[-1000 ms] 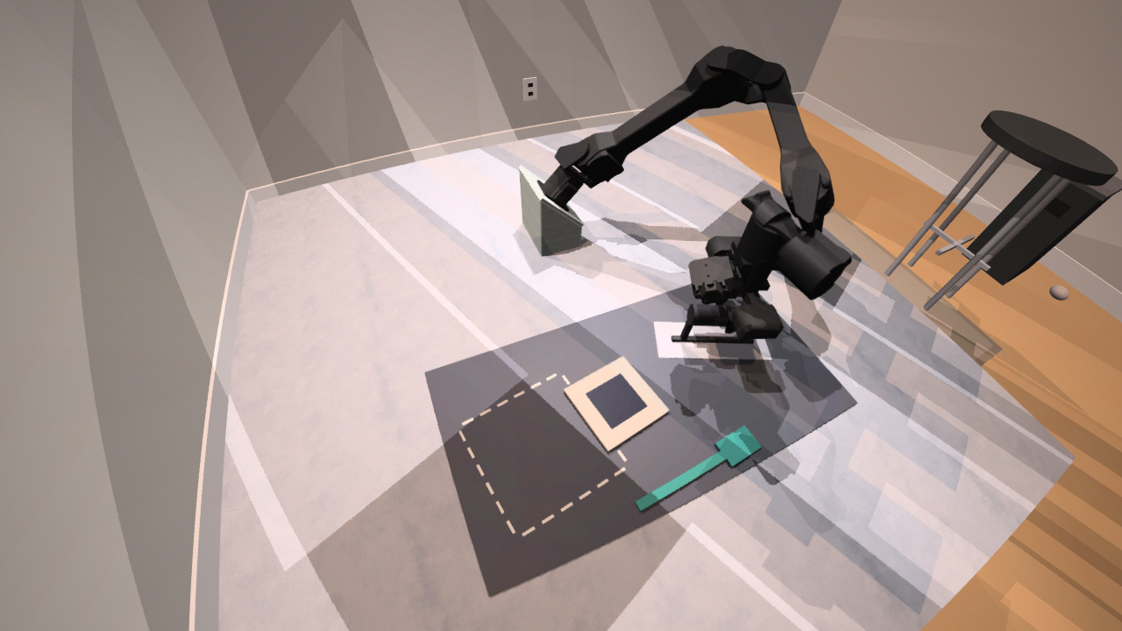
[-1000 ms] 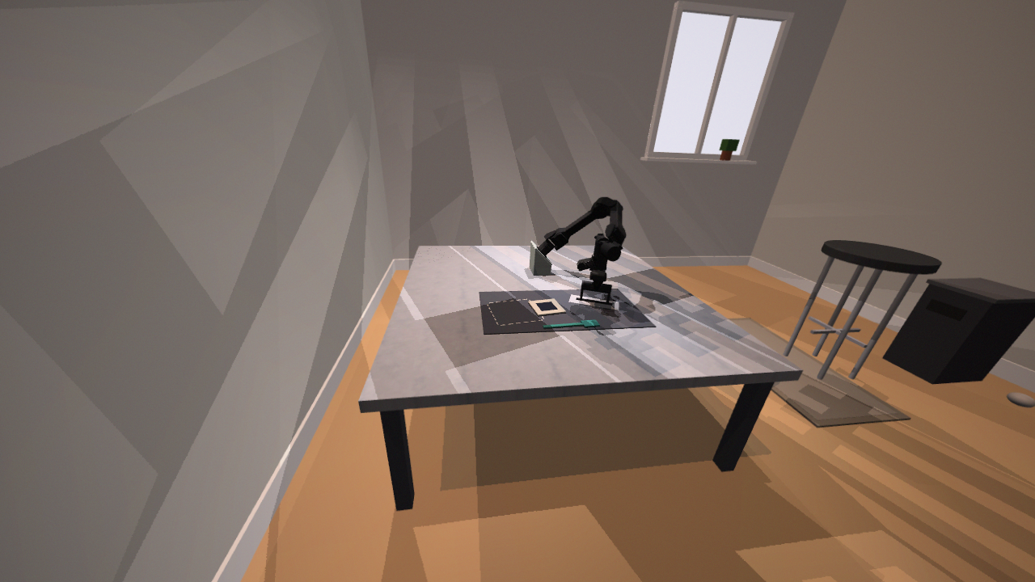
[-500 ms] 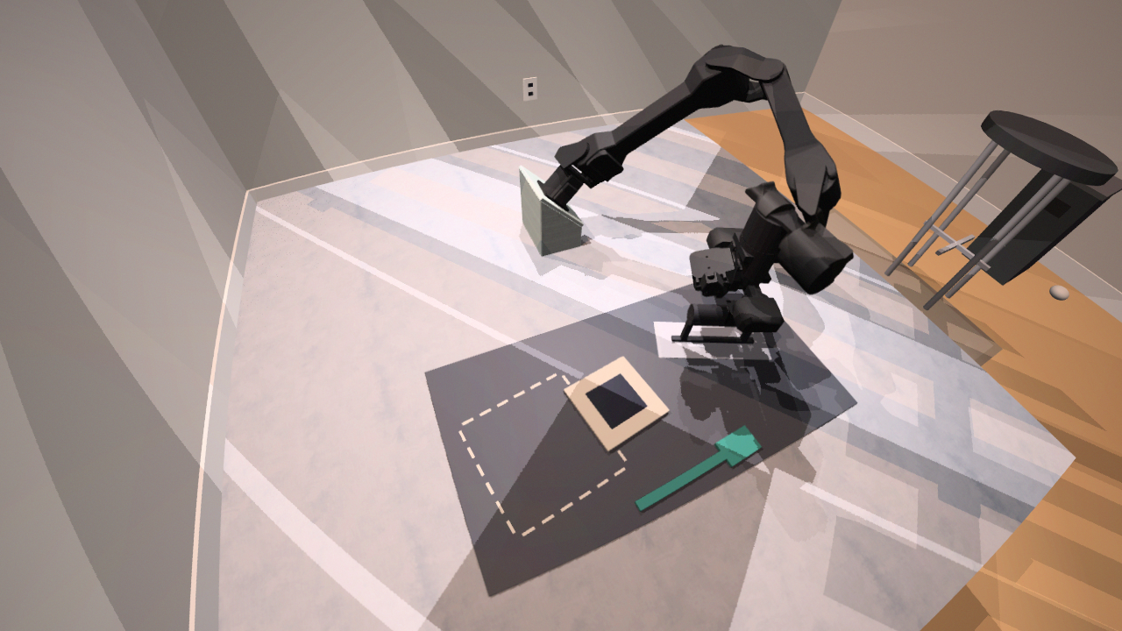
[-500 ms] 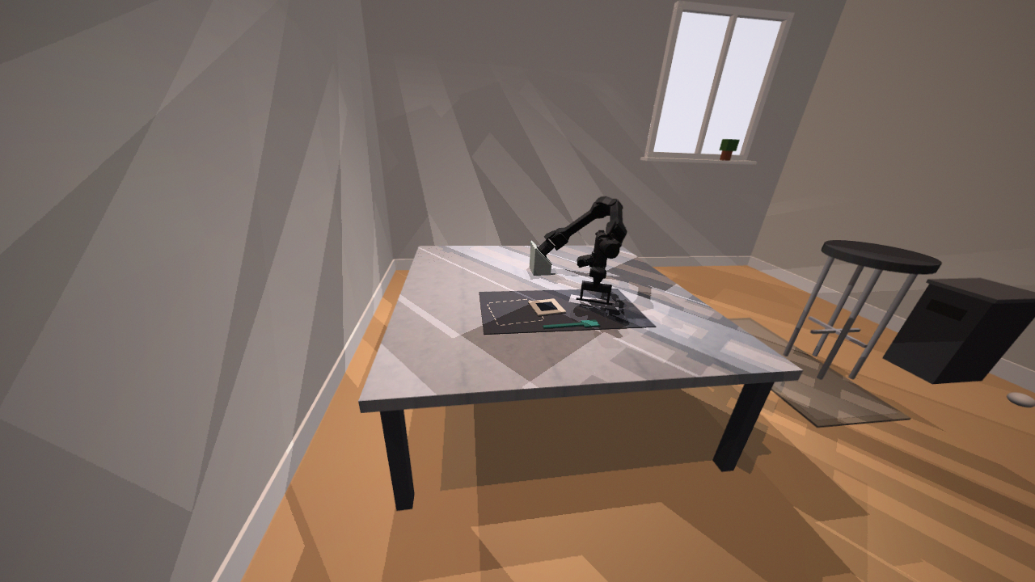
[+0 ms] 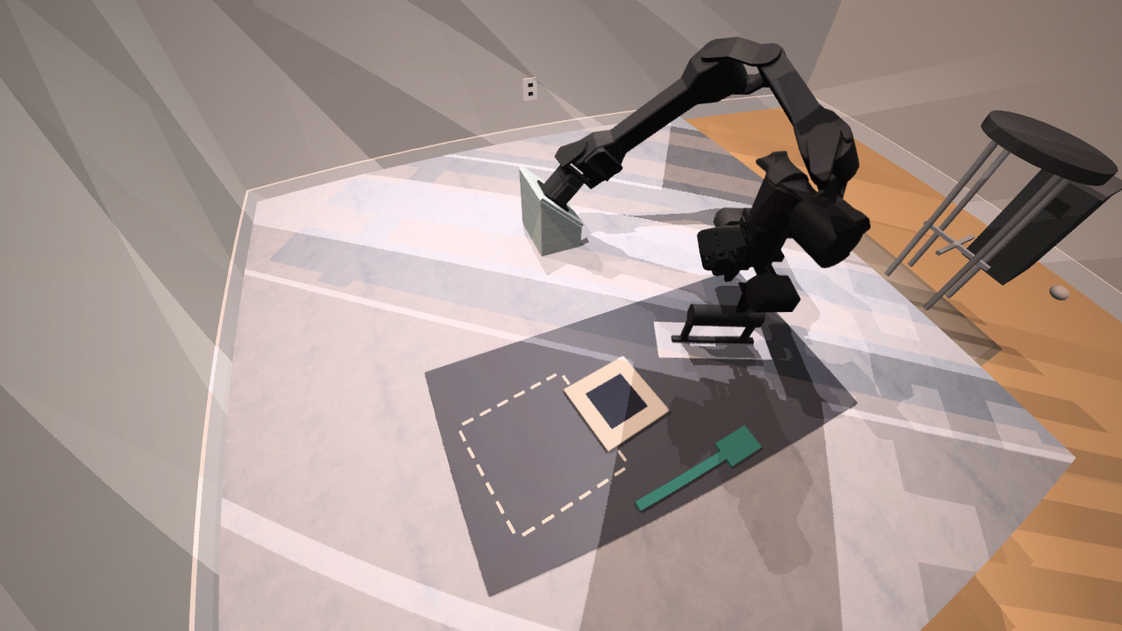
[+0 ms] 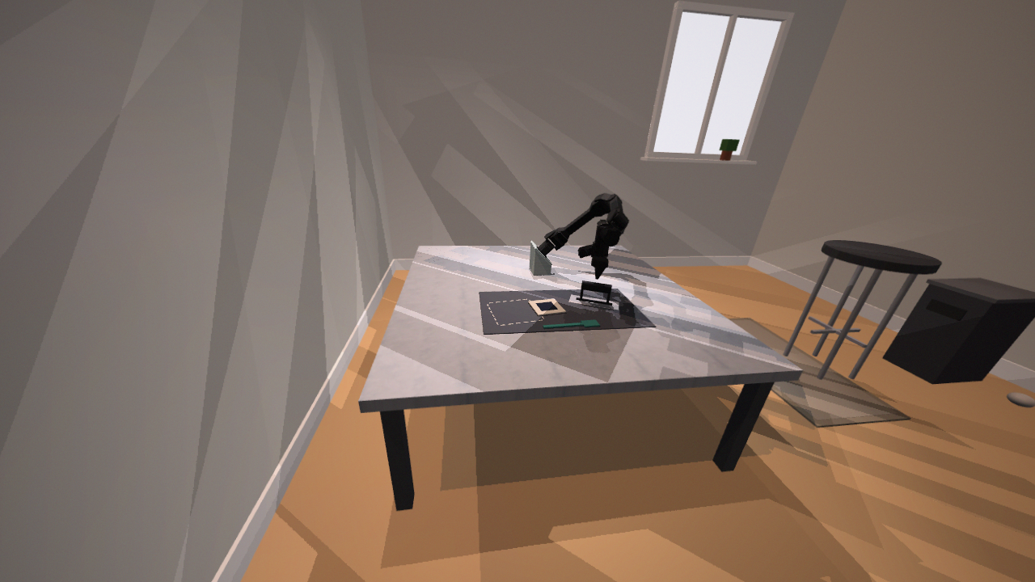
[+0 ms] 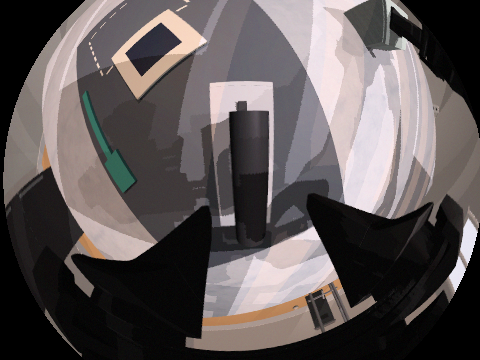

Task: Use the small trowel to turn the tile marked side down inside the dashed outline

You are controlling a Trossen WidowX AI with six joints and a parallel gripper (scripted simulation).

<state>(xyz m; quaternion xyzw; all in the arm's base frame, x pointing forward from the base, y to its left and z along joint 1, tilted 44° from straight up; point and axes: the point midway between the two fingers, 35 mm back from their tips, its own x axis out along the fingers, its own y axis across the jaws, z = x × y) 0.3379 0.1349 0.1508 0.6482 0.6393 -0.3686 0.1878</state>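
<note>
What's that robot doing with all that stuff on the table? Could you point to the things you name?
The robot's gripper (image 5: pixel 755 308) (image 6: pixel 599 274) (image 7: pixel 260 207) is open just above the black handle of a trowel (image 5: pixel 710 315) (image 6: pixel 596 287) (image 7: pixel 249 145), holding nothing. The trowel sits on the dark mat (image 5: pixel 490 549) (image 6: pixel 499 326) (image 7: pixel 165 112). The tile (image 5: pixel 616 400) (image 6: pixel 546 306) (image 7: pixel 152 49) lies marked side up, only partly inside the dashed outline, so it needs flipping. A green tool (image 5: pixel 690 473) (image 6: pixel 572 325) (image 7: pixel 120 170) lies nearby.

The table (image 5: pixel 352 337) (image 6: pixel 434 361) (image 7: pixel 370 140) has a pale grey top, like marble, and it stands on dark, square legs (image 6: pixel 398 463). Bands of light and shadow are crossing this top. Directly on it lies a dark grey rectangular mat (image 5: pixel 501 549) (image 6: pixel 492 329) (image 7: pixel 155 125), quite flat. Apart from the mat, a greenish wedge-shaped block (image 5: pixel 553 231) (image 6: pixel 538 262) (image 7: pixel 367 22) stands on the same surface.
</note>
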